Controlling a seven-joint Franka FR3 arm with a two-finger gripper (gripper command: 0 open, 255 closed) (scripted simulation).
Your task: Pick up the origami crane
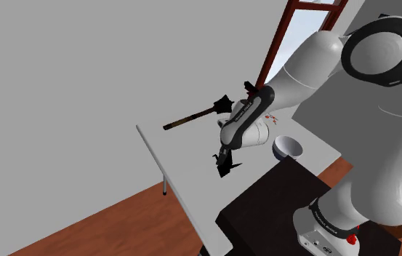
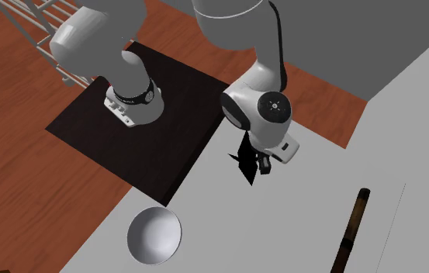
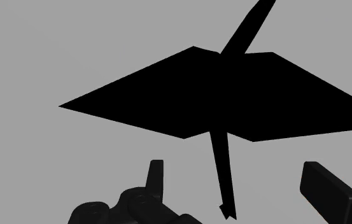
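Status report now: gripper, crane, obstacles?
Gripper open, over black crane, not gripping. Crane on table. Bowl and dark stick lie well aside.

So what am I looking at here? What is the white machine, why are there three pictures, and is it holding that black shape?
The white machine is a robot arm mounted on a black box, its stand. One picture looks over its shoulder, one looks down from another side, and one comes from a camera on its hand. At the arm's end is a black gripper with two fingers. On the pale table lie a black origami crane, a white bowl and a brown stick with a dark head. The gripper hangs just over the crane with its fingers apart, not touching it, so nothing is held yet.
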